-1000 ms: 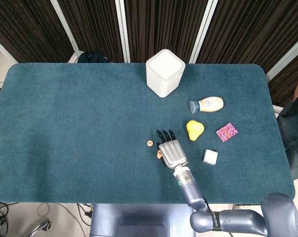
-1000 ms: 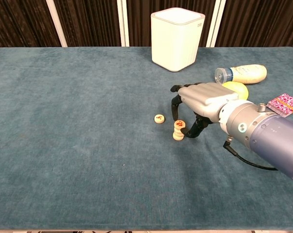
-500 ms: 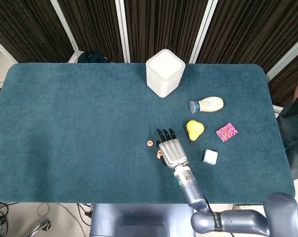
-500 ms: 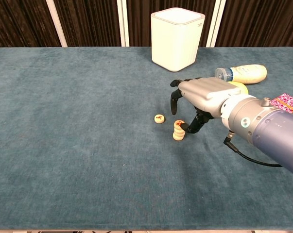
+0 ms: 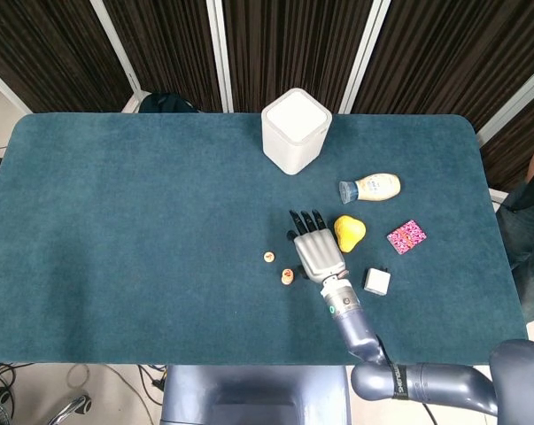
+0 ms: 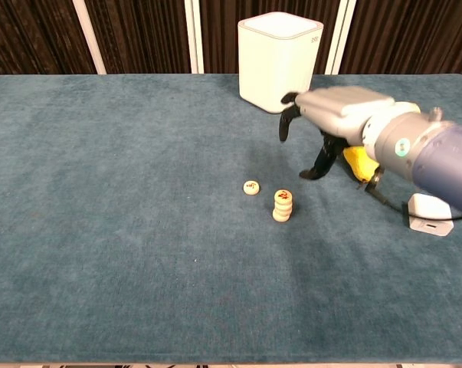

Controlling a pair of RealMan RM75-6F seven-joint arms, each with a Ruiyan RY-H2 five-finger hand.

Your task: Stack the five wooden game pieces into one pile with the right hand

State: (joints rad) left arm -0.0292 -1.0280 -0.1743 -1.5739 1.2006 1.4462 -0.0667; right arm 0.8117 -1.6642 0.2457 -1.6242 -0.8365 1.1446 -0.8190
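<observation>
The head view looks steeply down from above the near edge, far enough to take in the whole surface, the white bin towards its far edge. The chest view sits lower and nearer, facing that bin at a downward slant, probably cutting off the right end. Both share the ground just before the bin.
</observation>
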